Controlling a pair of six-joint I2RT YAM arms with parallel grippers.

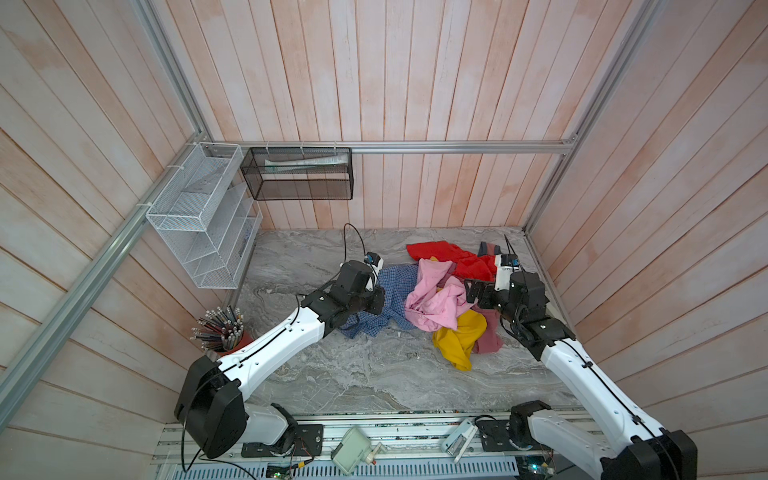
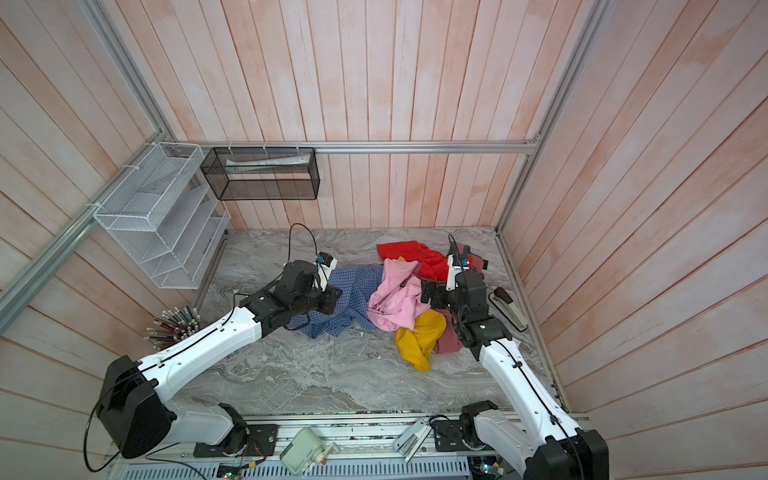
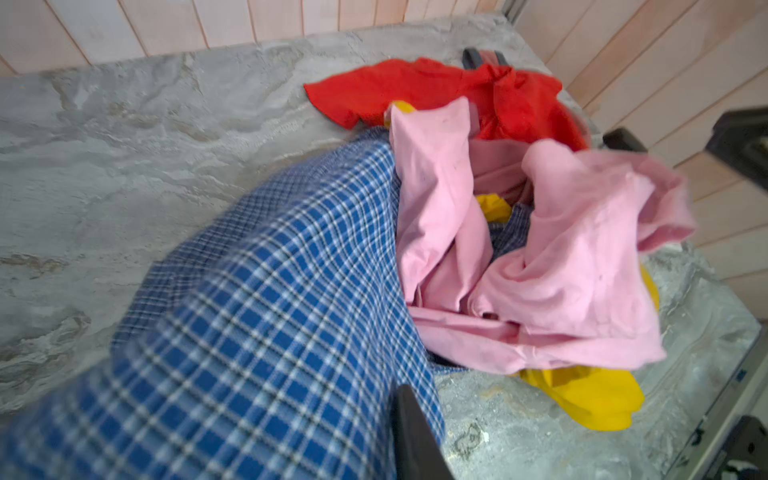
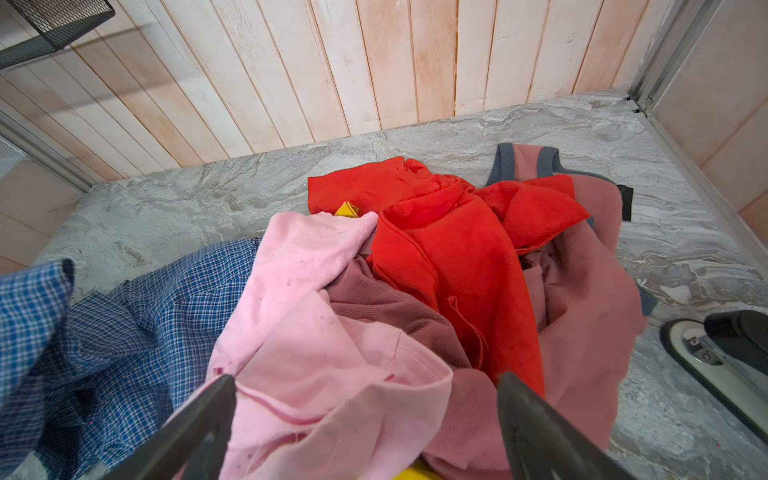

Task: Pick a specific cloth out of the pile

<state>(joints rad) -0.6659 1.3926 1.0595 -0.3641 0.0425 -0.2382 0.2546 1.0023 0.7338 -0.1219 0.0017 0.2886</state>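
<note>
The cloth [image 1: 392, 286] [image 2: 357, 291], a blue-and-white check shirt, lies spread on the marble table left of the pile [image 1: 457, 307], with its right edge under the pink garment [image 1: 432, 299]. My left gripper [image 1: 376, 301] [image 2: 332, 299] is low over the cloth's left part. In the left wrist view the cloth [image 3: 270, 311] rises up against one dark finger [image 3: 411, 432] and hides the other. My right gripper [image 4: 365, 415] [image 1: 473, 291] is open over the pile, its fingers on either side of a pink fold [image 4: 332, 374], not closed on it. Red [image 4: 449, 249], mustard yellow [image 1: 461, 336] and dusty rose [image 4: 582, 299] garments make up the rest of the pile.
A black-and-white stapler [image 2: 509, 309] [image 4: 723, 353] lies by the right wall, close to the right arm. A cup of pencils [image 1: 224, 332] stands at the left edge. A white wire rack [image 1: 199, 216] and a black mesh basket [image 1: 299, 174] hang on the walls.
</note>
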